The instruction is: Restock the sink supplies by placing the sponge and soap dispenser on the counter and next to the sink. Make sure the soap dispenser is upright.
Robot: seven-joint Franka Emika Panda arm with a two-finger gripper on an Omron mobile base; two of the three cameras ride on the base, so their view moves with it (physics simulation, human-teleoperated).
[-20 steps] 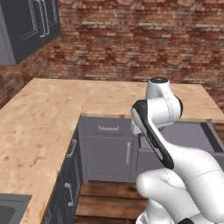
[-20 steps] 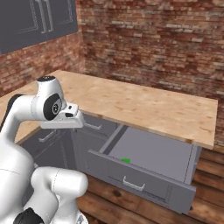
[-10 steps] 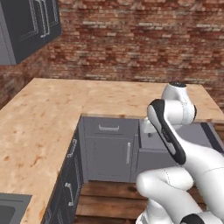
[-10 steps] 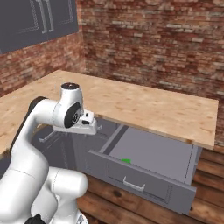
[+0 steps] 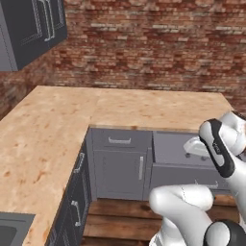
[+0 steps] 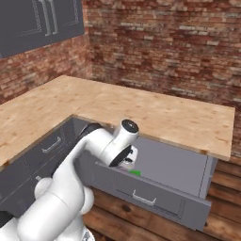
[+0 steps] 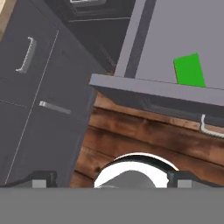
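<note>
The sponge point(image 7: 189, 70) is a flat bright-green block lying on the floor of the open grey drawer point(image 7: 162, 39), near its front wall. In the right base view the sponge point(image 6: 135, 173) peeks out just right of my hand. My gripper point(image 6: 125, 164) hangs over the drawer's front left corner, pointing down. Its fingertips point(image 7: 42, 180) stand far apart at the bottom of the hand view, so it is open and holds nothing, and the sponge lies up and to the right of them. The soap dispenser is out of view. A corner of the sink point(image 5: 10, 231) shows in the tan counter point(image 5: 57, 125).
The pulled-out drawer has a front panel with a metal handle point(image 6: 144, 198). Shut dark grey cabinet doors and drawers point(image 5: 120, 163) fill the inner corner under the counter. Wooden floorboards point(image 7: 131, 140) lie below. A brick wall point(image 5: 144, 43) and an upper cabinet point(image 5: 29, 29) stand behind.
The arm has swung to the right and lowered, carrying the hand from in front of the corner cabinets to over the open drawer. The jaws stayed open.
</note>
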